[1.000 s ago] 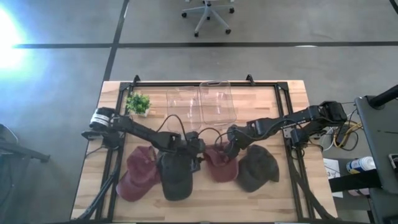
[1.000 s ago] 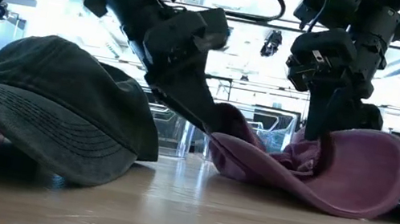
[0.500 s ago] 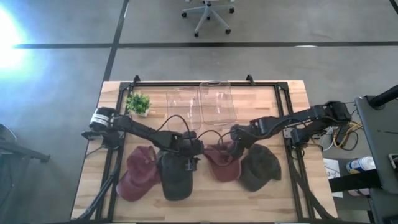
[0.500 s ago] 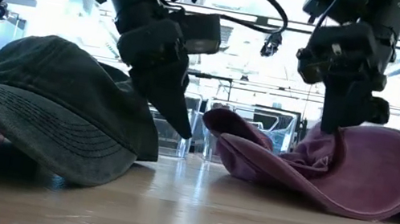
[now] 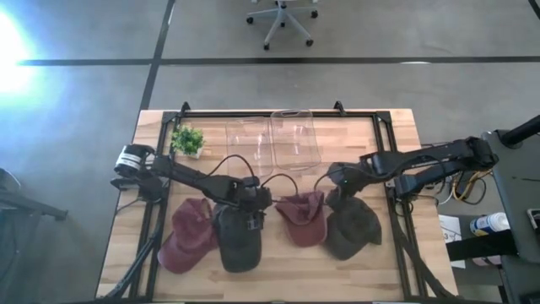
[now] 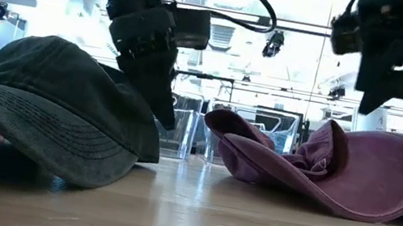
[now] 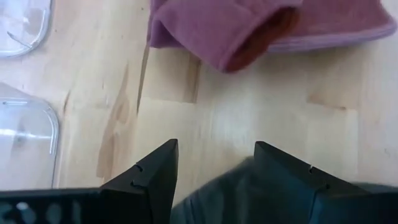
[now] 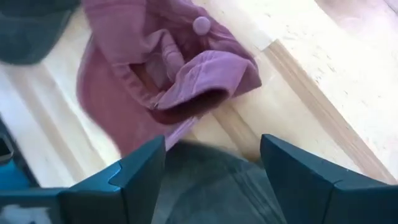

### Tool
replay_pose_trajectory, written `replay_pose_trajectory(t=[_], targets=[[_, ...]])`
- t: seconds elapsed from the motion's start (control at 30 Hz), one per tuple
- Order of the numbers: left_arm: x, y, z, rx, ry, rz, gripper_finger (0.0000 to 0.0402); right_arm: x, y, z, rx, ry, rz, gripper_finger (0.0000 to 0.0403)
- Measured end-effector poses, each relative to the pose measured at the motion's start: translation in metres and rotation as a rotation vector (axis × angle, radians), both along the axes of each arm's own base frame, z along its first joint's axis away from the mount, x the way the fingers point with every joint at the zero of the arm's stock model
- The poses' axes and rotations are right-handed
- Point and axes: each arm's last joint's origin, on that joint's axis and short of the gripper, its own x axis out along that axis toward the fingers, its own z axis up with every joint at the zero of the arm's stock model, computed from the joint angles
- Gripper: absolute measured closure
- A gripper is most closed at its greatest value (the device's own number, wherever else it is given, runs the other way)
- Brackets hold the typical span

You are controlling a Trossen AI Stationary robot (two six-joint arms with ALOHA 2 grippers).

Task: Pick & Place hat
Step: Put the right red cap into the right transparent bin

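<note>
the right end effector (image 5: 337, 179) has let go of the pink hat (image 5: 304, 217) and gone up since a second ago. back then it pinched the hat's cloth and the hat was bunched up. the left end effector (image 5: 251, 203) has pulled back from the pink hat too, and it is about as high as before.

the right end effector is partly open and holds nothing. it hangs in the air with the pink hat just below and beside it, and it sits over the edge of a dark green hat (image 5: 350, 226). the left end effector is partly open too and holds nothing. it hovers above the top of a black hat (image 5: 239, 241), with the pink hat lying ahead of its fingers (image 7: 149, 180).

the pink hat lies on the wood surface (image 5: 371, 143), between the two end effectors. in the low view it lies tipped, with its open inside showing and its brim (image 6: 372, 170) curling up on the right end effector's side. its long way runs from one end effector toward the other. a dark red hat (image 5: 184, 236) lies past the black one.
</note>
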Motion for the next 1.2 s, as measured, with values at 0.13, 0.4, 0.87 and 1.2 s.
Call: replay_pose_trajectory(t=[0.13, 0.4, 0.87, 1.2], targets=[[-0.003, -0.003, -0.002, 0.011, 0.008, -0.026, 0.0196, -0.01, 0.005, 0.012, -0.033, 0.003, 0.025, 0.0144], [-0.017, -0.014, -0.022, -0.029, 0.053, -0.082, 0.0196, -0.007, 0.021, 0.04, -0.046, -0.041, 0.105, 0.0157], [-0.012, -0.026, -0.043, -0.113, -0.158, -0.108, 0.0196, 0.039, 0.056, -0.001, 0.0, 0.14, 0.076, 0.0168], [-0.003, -0.027, -0.021, -0.059, -0.148, -0.159, 0.0196, 0.067, 0.059, -0.011, -0.018, 0.066, 0.046, 0.0168]])
